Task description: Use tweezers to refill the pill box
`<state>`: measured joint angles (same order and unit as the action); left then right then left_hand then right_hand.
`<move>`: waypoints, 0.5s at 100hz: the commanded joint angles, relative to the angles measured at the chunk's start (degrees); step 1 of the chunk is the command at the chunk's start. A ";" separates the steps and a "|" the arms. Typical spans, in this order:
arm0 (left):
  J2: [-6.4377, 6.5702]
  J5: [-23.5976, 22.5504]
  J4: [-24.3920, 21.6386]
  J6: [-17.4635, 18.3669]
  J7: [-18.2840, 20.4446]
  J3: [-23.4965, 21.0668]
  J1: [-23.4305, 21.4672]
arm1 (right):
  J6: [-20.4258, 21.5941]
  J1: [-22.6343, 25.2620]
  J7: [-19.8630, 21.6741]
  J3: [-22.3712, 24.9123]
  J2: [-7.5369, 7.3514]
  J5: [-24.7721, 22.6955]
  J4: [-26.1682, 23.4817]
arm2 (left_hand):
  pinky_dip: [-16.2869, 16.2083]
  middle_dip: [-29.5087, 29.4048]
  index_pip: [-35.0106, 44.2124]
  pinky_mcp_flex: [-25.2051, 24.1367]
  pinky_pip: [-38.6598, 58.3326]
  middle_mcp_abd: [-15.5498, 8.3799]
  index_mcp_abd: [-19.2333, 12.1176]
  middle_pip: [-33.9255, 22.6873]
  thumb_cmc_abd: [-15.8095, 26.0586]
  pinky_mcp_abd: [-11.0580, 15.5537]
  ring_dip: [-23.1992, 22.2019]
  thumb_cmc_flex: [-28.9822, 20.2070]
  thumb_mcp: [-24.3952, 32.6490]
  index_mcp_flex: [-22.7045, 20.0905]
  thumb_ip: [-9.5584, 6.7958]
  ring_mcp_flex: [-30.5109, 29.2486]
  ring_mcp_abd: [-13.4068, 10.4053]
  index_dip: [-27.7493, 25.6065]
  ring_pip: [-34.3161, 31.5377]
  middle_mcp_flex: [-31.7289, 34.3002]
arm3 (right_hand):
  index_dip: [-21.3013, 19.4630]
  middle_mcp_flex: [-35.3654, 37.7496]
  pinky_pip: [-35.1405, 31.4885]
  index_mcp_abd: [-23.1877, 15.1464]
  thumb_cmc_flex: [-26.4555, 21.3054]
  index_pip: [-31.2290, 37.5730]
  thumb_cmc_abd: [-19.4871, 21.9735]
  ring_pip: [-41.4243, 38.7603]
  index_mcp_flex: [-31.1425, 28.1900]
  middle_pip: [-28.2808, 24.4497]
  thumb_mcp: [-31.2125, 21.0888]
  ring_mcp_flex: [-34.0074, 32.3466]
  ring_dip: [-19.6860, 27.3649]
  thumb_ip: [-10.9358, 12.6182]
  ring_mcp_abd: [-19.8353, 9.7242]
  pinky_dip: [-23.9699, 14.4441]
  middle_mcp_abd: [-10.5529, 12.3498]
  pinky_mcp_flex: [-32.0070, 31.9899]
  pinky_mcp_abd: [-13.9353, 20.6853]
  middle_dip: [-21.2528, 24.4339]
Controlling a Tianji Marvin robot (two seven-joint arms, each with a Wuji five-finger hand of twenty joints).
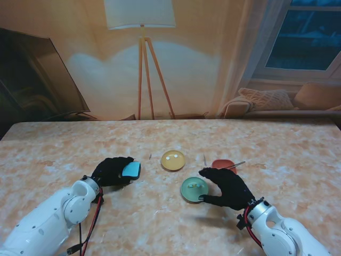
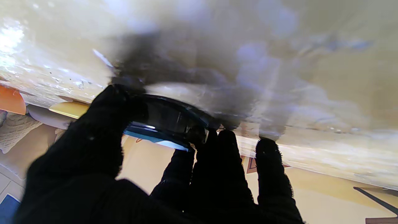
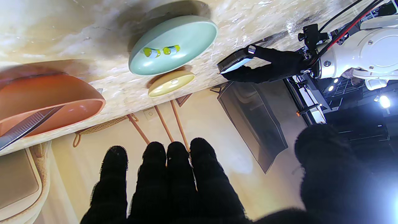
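Three dishes point(image 1: 173, 160) crowd the right hand point(image 1: 229, 188), tweezers point(image 1: 234, 166) beyond.

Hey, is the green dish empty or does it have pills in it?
Not empty. The green dish holds two yellow-and-white capsules lying side by side, clearest in the right wrist view.

**Warm light, a smeared left wrist view**

Your stand view is sharp and evenly lit, the table point(image 1: 170, 144) bright with soft shadows. The left wrist view is badly blurred, with glare at one corner. The right wrist view is crisp, though a lamp point(image 3: 385, 101) flares white at its edge.
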<state>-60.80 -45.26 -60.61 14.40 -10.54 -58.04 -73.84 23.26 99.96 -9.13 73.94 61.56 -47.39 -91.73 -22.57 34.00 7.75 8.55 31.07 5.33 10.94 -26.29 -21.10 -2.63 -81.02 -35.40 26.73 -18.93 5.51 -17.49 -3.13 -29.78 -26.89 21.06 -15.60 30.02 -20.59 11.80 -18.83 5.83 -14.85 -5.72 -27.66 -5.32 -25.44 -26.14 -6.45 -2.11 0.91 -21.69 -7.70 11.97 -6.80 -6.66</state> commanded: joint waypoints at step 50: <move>-2.16 4.37 -1.74 -2.16 1.38 -2.38 -4.44 | -0.31 0.26 0.13 -0.61 0.78 1.42 0.34 | -16.62 22.71 20.87 18.90 28.59 -5.04 -5.70 -4.38 3.03 9.48 -8.93 -29.13 -12.12 -7.02 -0.25 -17.60 -22.98 -5.38 -31.81 21.41 | -0.55 1.91 -0.59 -1.27 -1.40 0.99 2.86 -0.15 -1.27 -0.50 2.22 -0.92 -0.74 -0.22 -0.32 0.60 0.62 0.11 0.24 -1.01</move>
<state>-62.25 -40.50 -62.54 12.42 -10.77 -61.13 -76.35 23.05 99.75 -9.71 73.45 61.86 -46.24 -91.49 -28.49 50.84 18.95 15.87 21.73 5.58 9.69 -19.96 -24.13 3.11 -87.62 -51.10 5.70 -19.76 8.72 -35.18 -11.15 -31.14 -56.26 28.40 -15.60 30.70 -20.97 11.27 -19.55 6.65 -13.82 -5.76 -28.34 -5.45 -24.56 -26.25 -6.49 -2.11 0.92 -21.68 -7.54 12.01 -6.80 -6.86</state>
